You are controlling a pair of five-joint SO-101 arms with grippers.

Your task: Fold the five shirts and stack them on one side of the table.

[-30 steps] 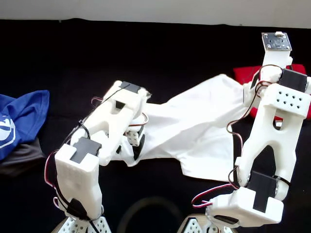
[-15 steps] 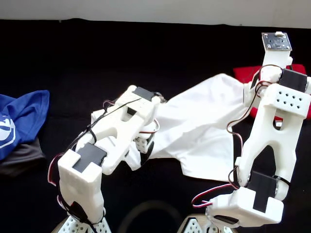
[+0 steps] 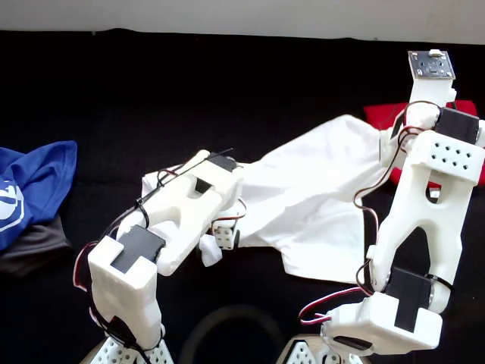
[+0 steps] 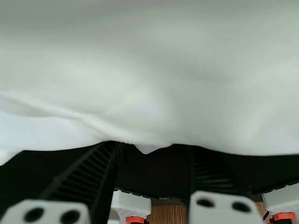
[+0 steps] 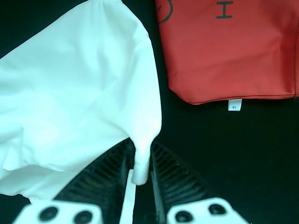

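- The table point(image 3: 114, 98) is covered in black and takes up nearly the whole of the high view, with a pale strip along its far edge.
- The white shirt point(image 3: 303, 197) lies spread and creased across the middle of the table, between the two arms. One corner is drawn out toward the right arm and its near edge runs past the left arm's wrist.
- The right arm point(image 3: 432, 197) stands tall at the right side of the table, bent over the white shirt's far right corner.
- The left arm point(image 3: 174, 212) leans low from the near left, with its wrist at the white shirt's near left edge.
- The blue shirt point(image 3: 34, 182) sits crumpled at the table's left edge, well apart from the white shirt.
- The red shirt point(image 5: 224, 51) lies flat at the far right, just beside the white shirt's point(image 5: 70, 93) drawn-out corner. In the high view the right arm partly covers it.
- A dark grey garment point(image 3: 30, 246) shows under the near side of the blue shirt.
- The right gripper point(image 5: 140, 158) has its jaws drawn narrow, pinching a fold of the white shirt's corner between them.
- The left gripper point(image 4: 149, 147) has its jaws spread wide, and the edge of the white shirt point(image 4: 149, 70) drapes across their tips.
- A small white tag point(image 5: 233, 104) sticks out from the hem of the red shirt.
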